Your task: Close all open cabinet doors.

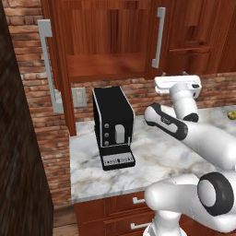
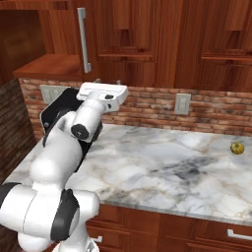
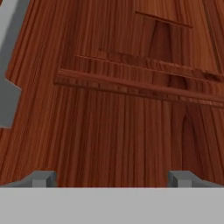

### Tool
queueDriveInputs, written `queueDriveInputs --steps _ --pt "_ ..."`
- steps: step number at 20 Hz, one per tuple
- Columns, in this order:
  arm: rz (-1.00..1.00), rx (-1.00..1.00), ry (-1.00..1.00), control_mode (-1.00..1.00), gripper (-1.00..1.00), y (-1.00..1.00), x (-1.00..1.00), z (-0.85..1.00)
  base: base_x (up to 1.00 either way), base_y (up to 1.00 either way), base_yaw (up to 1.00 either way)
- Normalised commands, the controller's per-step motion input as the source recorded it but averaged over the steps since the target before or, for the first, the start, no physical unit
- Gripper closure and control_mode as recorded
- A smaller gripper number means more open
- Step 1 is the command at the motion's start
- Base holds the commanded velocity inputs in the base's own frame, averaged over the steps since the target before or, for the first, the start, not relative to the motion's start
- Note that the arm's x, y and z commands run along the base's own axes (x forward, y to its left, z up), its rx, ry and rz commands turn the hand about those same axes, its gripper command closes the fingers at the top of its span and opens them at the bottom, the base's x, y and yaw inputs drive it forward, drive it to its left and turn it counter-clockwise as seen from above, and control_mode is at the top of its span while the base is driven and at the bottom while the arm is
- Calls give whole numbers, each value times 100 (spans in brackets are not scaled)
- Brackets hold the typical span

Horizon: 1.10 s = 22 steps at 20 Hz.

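One cabinet door point(image 1: 64, 69) stands swung out at the left, seen almost edge-on, with its long grey bar handle point(image 1: 47, 64) facing left. Behind it the cabinet's inside point(image 1: 106, 46) lies bare, its shelf point(image 2: 49, 65) showing. The neighbouring door point(image 1: 184, 32) with its handle point(image 1: 159, 37) point(image 2: 83, 39) lies flush with the cabinet front. My gripper point(image 1: 174, 73) point(image 2: 107, 82) is raised above the counter, just below that door's lower edge, pointing at it. In the hand view the door's recessed panel point(image 3: 131, 109) is close ahead and the gripper point(image 3: 112, 179) is open, holding nothing.
A black coffee machine point(image 1: 113, 124) point(image 2: 54, 115) stands on the marble counter point(image 1: 152, 161) point(image 2: 162, 167), left of the arm. A small yellow-green fruit point(image 2: 237, 147) lies far right. Drawers point(image 1: 133, 203) run below the counter. A dark tall panel point(image 1: 18, 161) borders the left side.
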Motion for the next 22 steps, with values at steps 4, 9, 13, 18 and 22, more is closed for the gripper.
queueDriveInputs --steps 4,9,13,18,22 --pt "-3 0 3 -100 -100 0 16 13 0 0 0" --pt "-1 0 1 -100 -100 0 1 21 0 0 0" --pt "0 0 0 -100 -100 0 0 18 0 0 0" --pt "0 0 2 -100 -100 0 -6 16 0 0 0" --pt "-1 0 5 -100 -100 0 -56 24 0 0 0"
